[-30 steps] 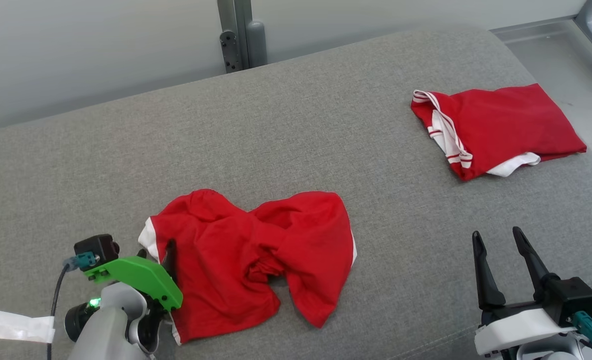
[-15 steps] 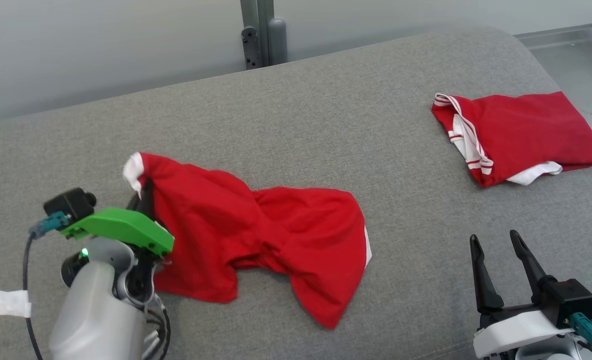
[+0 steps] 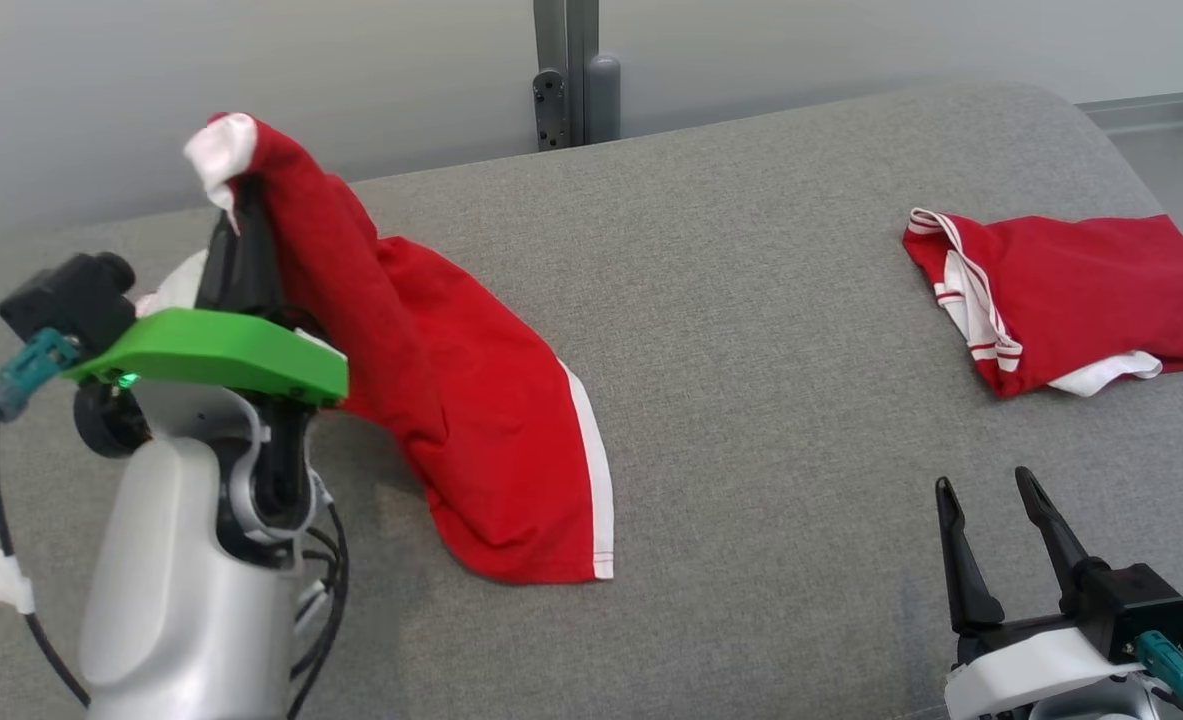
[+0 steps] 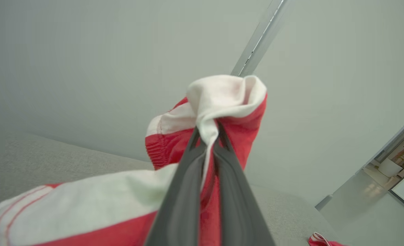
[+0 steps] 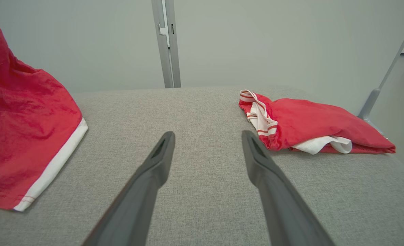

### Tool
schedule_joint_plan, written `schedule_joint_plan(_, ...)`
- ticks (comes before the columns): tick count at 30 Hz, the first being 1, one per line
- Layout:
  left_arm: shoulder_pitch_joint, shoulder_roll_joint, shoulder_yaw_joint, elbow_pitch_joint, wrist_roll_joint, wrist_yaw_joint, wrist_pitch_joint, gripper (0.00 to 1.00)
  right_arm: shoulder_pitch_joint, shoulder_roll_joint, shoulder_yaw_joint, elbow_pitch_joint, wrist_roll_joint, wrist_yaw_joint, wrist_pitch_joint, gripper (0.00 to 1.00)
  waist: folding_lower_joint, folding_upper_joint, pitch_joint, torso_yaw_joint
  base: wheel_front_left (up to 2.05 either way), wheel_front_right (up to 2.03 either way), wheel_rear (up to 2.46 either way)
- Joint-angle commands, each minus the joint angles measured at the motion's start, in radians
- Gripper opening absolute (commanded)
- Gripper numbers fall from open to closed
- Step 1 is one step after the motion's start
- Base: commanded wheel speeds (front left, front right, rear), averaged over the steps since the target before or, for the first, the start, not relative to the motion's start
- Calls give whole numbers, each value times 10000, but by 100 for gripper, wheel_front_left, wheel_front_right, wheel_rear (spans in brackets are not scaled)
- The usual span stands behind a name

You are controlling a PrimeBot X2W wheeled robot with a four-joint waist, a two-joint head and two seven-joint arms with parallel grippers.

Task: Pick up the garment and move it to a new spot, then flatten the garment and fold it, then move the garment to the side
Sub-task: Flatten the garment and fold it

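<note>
Findings for your review, by the head view's clock face.

Your left claw (image 3: 239, 215) is clamped hard on the garment (image 3: 451, 400). In the left wrist view the two fingers lie almost together, with a bunched white hem and a fold of red cloth pinched between them. The claw stands raised at 10 o'clock, fingers pointing to 12, well above the bench (image 3: 751, 250).

The garment is red with white trim and hangs from that grip. Its white corner sits on top of the fingertips, and the body of it drapes down and away toward 5 o'clock. The lower end, which carries a white side stripe, rests on the bench left of centre. The upper part is clear of the surface.

Your right claw (image 3: 985, 482) sits at 5 o'clock with its fingers spread wide and nothing between them — it holds nothing. The fingers point to 12, low over the bench, well apart from the garment.

A folded red piece (image 3: 1081, 290) lies flat at 2 o'clock near the bench's right edge. Its striped white band is turned toward 9 o'clock, and it is well apart from both claws.

A grey post (image 3: 566, 70) stands at 12 o'clock behind the bench, against a pale wall.
</note>
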Motion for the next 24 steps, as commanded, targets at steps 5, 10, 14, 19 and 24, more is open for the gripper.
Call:
schedule_joint_plan(5, 1106, -199, -1247, -572, 181, 213, 340, 0, -18, -57, 109, 34, 104, -15, 1, 100, 0, -1, 133, 3, 0, 0, 0)
schedule_joint_plan(10, 1603, -294, -2833, -6, -31, 185, 278, 0, -174, -111, 183, 80, 164, -15, 1, 100, 0, -1, 333, -67, 0, 0, 0)
schedule_joint_plan(14, 1511, -292, -4306, 581, -490, 275, -45, 0, -335, -155, 256, 120, 186, -15, 1, 100, 0, -1, 490, -213, 0, 0, 0)
schedule_joint_plan(19, 951, -294, -5854, 1367, -1111, 443, -569, 0, -466, -162, 349, 175, 215, -15, 1, 100, 0, -1, 629, -518, 0, 0, 0)
schedule_joint_plan(24, 245, -291, -6982, 1892, -1612, 628, -956, 0, -603, -114, 446, 231, 245, -15, 2, 100, 0, -1, 769, -1010, 0, 0, 0)
